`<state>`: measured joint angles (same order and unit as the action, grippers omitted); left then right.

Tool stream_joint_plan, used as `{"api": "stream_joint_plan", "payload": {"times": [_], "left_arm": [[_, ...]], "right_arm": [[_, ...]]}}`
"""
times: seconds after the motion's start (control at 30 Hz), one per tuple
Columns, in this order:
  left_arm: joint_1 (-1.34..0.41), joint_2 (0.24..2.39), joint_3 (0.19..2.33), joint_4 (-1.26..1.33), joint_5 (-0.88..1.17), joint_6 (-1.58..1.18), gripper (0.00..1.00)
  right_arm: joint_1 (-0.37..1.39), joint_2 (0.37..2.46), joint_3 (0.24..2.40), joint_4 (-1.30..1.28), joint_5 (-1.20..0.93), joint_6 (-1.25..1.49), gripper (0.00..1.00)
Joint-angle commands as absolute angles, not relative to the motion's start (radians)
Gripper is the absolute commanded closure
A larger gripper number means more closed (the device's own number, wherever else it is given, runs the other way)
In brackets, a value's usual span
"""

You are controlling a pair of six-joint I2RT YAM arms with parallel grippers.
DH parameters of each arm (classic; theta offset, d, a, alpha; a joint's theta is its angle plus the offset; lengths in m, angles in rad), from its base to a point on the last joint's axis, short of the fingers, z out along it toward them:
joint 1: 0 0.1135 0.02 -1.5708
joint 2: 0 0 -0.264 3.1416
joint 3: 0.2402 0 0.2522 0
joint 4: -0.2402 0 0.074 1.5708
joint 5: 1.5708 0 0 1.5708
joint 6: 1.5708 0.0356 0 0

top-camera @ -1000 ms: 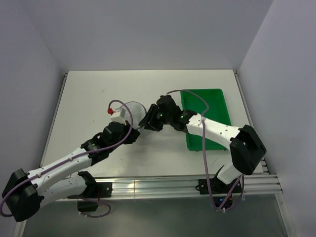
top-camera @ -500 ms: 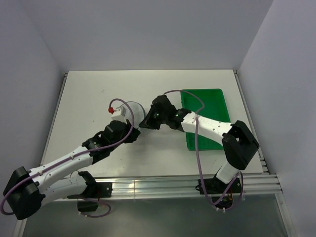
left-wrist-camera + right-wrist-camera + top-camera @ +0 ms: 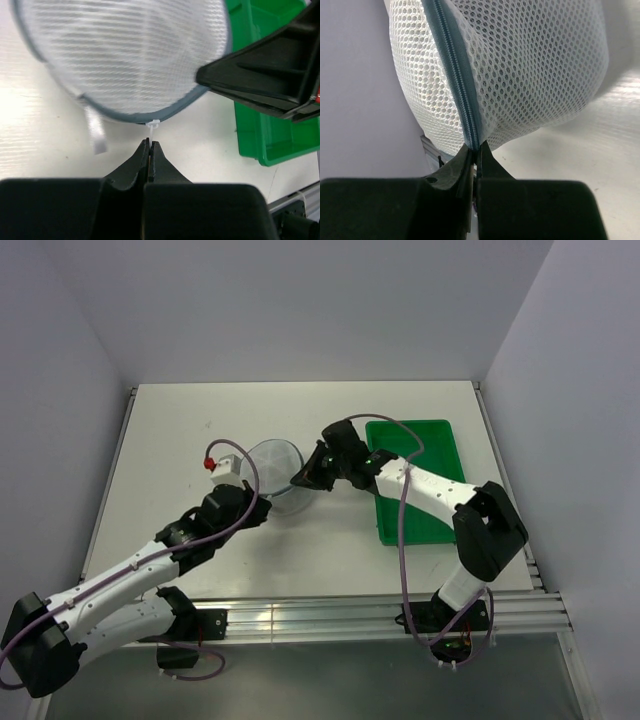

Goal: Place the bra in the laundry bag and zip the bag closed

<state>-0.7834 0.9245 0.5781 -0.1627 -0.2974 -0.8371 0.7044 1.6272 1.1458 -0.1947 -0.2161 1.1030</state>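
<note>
Nearest the arm bases, the left hand point(image 3: 150, 145) is clenched. Its tips meet the lower end of the small white zipper pull point(image 3: 152, 124), which hangs from the bag's rim at about 6 o'clock, and it appears to pinch that pull.

Just beyond is the white translucent mesh laundry bag point(image 3: 272, 462). It is tipped up off the pale counter point(image 3: 330, 410), with its round lid facing the overhead camera.

At the bag's 3 o'clock, the right hand point(image 3: 476, 150) grasps the mesh at the grey zipper point(image 3: 452, 65). A second ago this hand was half open beside the bag. It has since snapped shut on the rim, and the bag has swung towards 12 o'clock.

With one hand bracing the rim and the other on the pull, the zipping step looks already under way.

The black bra cannot be made out in any view. It is probably inside the mesh, but that is not certain.

Further out at 3 o'clock lies the green rectangular plastic tray point(image 3: 440, 440).
</note>
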Motion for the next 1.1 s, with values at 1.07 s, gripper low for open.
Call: {"api": "stream_joint_plan", "payload": {"times": [1.07], "left_arm": [[-0.589, 0.871, 0.612, -0.304, -0.337, -0.847, 1.0]], "right_arm": [[0.586, 1.612, 1.152, -0.267, -0.279, 0.873, 1.0]]}}
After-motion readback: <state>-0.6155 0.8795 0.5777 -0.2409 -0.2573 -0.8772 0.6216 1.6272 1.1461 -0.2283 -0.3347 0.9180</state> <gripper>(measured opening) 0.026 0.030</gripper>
